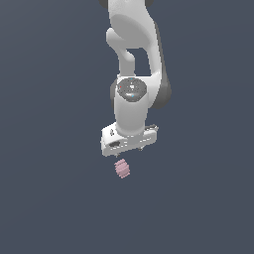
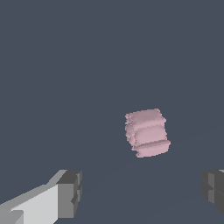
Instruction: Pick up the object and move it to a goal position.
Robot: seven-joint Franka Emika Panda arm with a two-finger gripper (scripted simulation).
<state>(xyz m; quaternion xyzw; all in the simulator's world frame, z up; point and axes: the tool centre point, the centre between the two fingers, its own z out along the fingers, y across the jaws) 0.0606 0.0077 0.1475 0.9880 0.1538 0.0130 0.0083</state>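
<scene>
The gripper (image 2: 140,194) has its jaws spread wide, holding nothing; its two grey fingertips (image 2: 70,192) show in the wrist view, one of them cut off by the frame edge. One object (image 2: 147,132), a pale pink ridged lump, lies on the dark floor (image 2: 65,65), apart from both fingers. In the exterior view the object (image 1: 122,168) sits just beneath the gripper (image 1: 130,148), whose fingers are barely visible there. One white arm (image 1: 131,99) runs out of frame above.

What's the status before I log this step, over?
White claw open, empty. Tiny pale pink ridged barrel lump lies free beyond the fingertips, untouched. Nothing in the way.
</scene>
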